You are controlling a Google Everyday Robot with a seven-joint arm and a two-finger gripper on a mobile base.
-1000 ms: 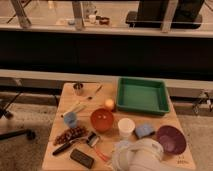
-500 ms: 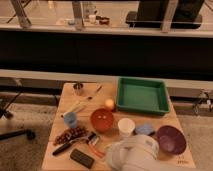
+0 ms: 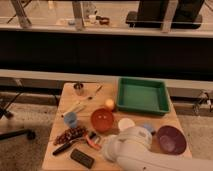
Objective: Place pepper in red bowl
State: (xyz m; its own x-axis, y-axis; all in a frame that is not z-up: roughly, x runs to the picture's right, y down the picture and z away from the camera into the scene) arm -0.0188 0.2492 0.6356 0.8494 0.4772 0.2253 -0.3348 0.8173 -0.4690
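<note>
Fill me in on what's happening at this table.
A white robot arm reaches in from the bottom edge over the front of the wooden table. Its gripper holds the slim orange-red pepper, which is raised off the table in front of the round red bowl. The bowl looks empty, so the pepper is not yet placed. Also on the table are a green tray, a dark purple bowl, a white cup and a small yellow-orange fruit.

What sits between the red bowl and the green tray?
In the camera view, only a small yellow fruit, just past the red bowl's far rim. The end effector is raised over the table's front, holding the pepper.
</note>
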